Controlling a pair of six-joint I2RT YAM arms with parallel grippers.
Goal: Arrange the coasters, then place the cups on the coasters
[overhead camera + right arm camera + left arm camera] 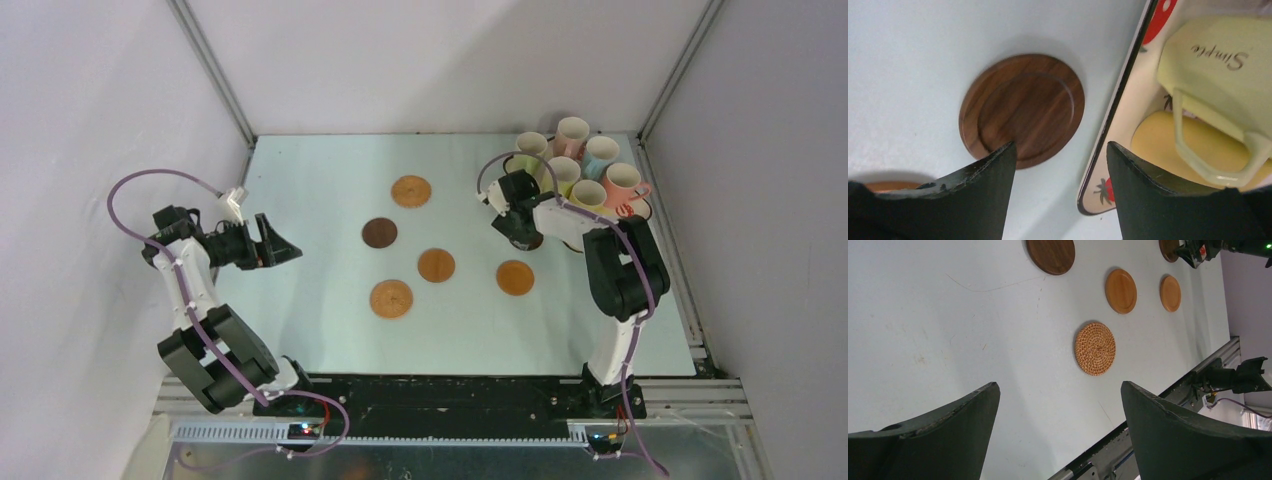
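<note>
The left gripper point(284, 248) hangs over the left edge of the table point(320, 340), its claw spread wide and empty. Five coasters lie flat and separate across the middle of the table. The woven coaster point(391, 298) is nearest the near edge and the dark brown coaster point(379, 233) is just beyond it. The far tan coaster point(411, 191) is closest to the far edge, the middle tan coaster point(436, 265) is at the centre, and the right tan coaster point(515, 277) is further right. Beyond that one, the right gripper point(1060, 150) points down with its claw apart and nothing between the fingers. It hovers over the near rim of the second dark brown coaster point(1023, 110), which lies just beside the left rim of the strawberry-print tray point(1106, 125); whether a finger touches the disc cannot be told. The tray sits in the table's far right corner and carries all six cups, upright and crowded together, none on a coaster. They are a pale green cup point(531, 148), a pink cup point(572, 131), a light blue cup point(601, 151), a second pale green cup point(563, 171), a yellow cup point(588, 193) and a second pink cup point(622, 180).
</note>
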